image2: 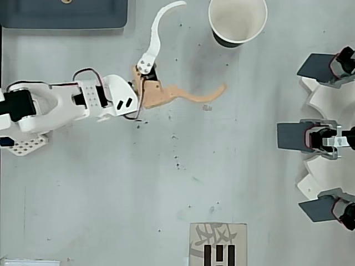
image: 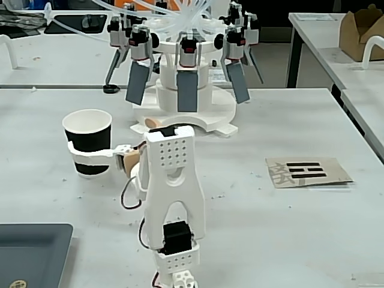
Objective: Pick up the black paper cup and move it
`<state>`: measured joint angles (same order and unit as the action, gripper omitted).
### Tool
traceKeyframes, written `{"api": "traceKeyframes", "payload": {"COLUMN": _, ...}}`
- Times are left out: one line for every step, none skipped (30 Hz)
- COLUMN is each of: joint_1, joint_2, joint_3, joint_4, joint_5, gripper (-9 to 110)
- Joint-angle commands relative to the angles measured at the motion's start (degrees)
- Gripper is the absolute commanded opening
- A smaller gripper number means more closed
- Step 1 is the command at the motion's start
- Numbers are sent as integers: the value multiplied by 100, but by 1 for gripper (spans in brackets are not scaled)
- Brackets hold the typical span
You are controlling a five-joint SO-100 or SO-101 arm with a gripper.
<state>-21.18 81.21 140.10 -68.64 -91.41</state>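
The black paper cup (image: 88, 143) is standing upright on the table, at the top of the overhead view (image2: 237, 22) and at the left in the fixed view, its white mouth facing up. The gripper (image2: 204, 49) is reaching toward it with its 2 curved fingers spread wide apart and nothing between them: in the overhead view the white finger (image2: 159, 25) is sweeping up to the left of the cup while the tan finger (image2: 191, 97) is pointing below it, both apart from the cup. In the fixed view the white finger (image: 90, 153) is crossing in front of the cup's black wall, but that looks like overlap from the camera's low angle rather than contact. The wide opening probably serves to let the cup's body slide in between the fingers. The approach seems underway and the grasp is not yet made. Beyond stands a white fixture with grey paddles (image: 187, 90), and a printed card (image: 307, 171) is lying well apart from the cup.
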Motion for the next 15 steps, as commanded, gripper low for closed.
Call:
{"api": "traceKeyframes", "payload": {"joint_1": -141, "joint_2": -141, "joint_3": -624, "joint_4": -44, "joint_5": -44, "gripper": 52}}
{"api": "traceKeyframes", "payload": {"joint_1": -176, "joint_2": -246, "joint_3": -721, "joint_4": -26, "joint_5": -44, "gripper": 52}}
{"api": "traceKeyframes", "payload": {"joint_1": -211, "joint_2": -334, "joint_3": -809, "joint_4": -18, "joint_5": -44, "gripper": 52}}
{"api": "traceKeyframes", "payload": {"joint_1": -237, "joint_2": -422, "joint_3": -896, "joint_4": -9, "joint_5": -44, "gripper": 52}}
{"api": "traceKeyframes", "payload": {"joint_1": -246, "joint_2": -519, "joint_3": -984, "joint_4": 0, "joint_5": -35, "gripper": 52}}
{"api": "traceKeyframes", "payload": {"joint_1": -255, "joint_2": -624, "joint_3": -1090, "joint_4": 9, "joint_5": -26, "gripper": 52}}
{"api": "traceKeyframes", "payload": {"joint_1": -264, "joint_2": -712, "joint_3": -1195, "joint_4": 18, "joint_5": -18, "gripper": 52}}
{"api": "traceKeyframes", "payload": {"joint_1": -272, "joint_2": -800, "joint_3": -1292, "joint_4": 18, "joint_5": -9, "gripper": 52}}
{"api": "traceKeyframes", "payload": {"joint_1": -281, "joint_2": -888, "joint_3": -1380, "joint_4": 18, "joint_5": 9, "gripper": 52}}
{"api": "traceKeyframes", "payload": {"joint_1": -290, "joint_2": -958, "joint_3": -1468, "joint_4": 18, "joint_5": 26, "gripper": 52}}
{"api": "traceKeyframes", "payload": {"joint_1": -308, "joint_2": -1028, "joint_3": -1538, "joint_4": 18, "joint_5": 62, "gripper": 52}}
{"api": "traceKeyframes", "payload": {"joint_1": -325, "joint_2": -1099, "joint_3": -1617, "joint_4": 18, "joint_5": 70, "gripper": 52}}
{"api": "traceKeyframes", "payload": {"joint_1": -343, "joint_2": -1178, "joint_3": -1687, "joint_4": 18, "joint_5": 88, "gripper": 52}}
{"api": "traceKeyframes", "payload": {"joint_1": -369, "joint_2": -1257, "joint_3": -1767, "joint_4": 18, "joint_5": 88, "gripper": 52}}
{"api": "traceKeyframes", "payload": {"joint_1": -387, "joint_2": -1336, "joint_3": -1846, "joint_4": 35, "joint_5": 88, "gripper": 52}}
